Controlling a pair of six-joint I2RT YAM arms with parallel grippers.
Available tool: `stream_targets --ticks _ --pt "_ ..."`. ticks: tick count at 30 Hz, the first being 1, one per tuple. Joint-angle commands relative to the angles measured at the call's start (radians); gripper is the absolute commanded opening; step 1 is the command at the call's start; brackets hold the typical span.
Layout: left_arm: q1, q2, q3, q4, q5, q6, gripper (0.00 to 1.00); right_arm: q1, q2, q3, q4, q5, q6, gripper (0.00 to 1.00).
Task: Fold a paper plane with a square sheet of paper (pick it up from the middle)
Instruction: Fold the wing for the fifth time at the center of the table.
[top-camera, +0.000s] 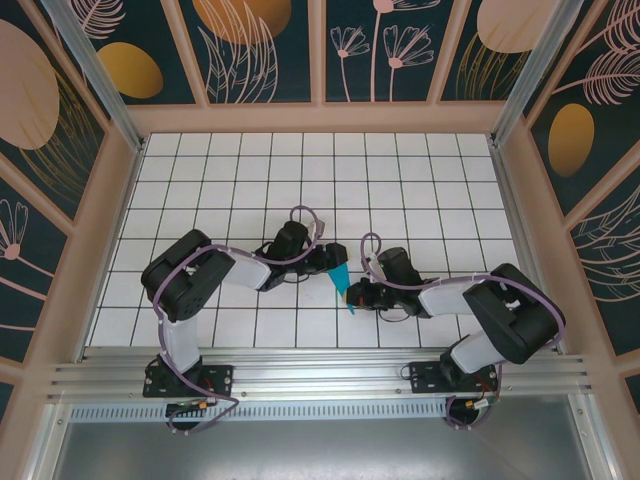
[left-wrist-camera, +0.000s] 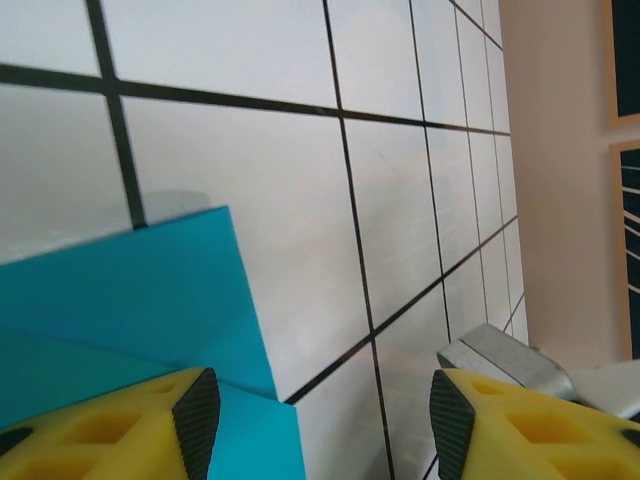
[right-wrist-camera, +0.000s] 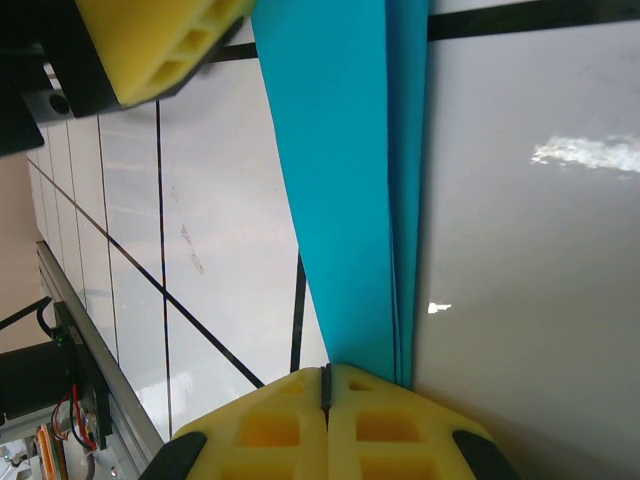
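The folded teal paper runs as a narrow, layered strip straight out from the right pincer, whose yellow pads are pressed together on its end. The left pincer gapes wide. The paper's flat corner lies just beside one finger, and the white tiled table shows between the two.

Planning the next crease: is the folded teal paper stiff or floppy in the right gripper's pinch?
Probably fairly stiff: the paper shows stacked layers running straight out of the right gripper, shut on it. Likely light, yet thin, so a hard push from the open left gripper could buckle it.
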Motion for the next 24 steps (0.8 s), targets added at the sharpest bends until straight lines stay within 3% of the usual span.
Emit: stream_targets --ticks 1,24 --pt "0.046 0.039 0.019 -0.078 -0.101 0.076 0.61 -0.013 0.041 -0.067 -0.248 0.073 -0.027 0.00" --pt "0.112 0.073 0.138 -0.225 -0.124 0.174 0.62 -0.015 0.046 -0.066 -0.246 0.060 -0.031 0.00"
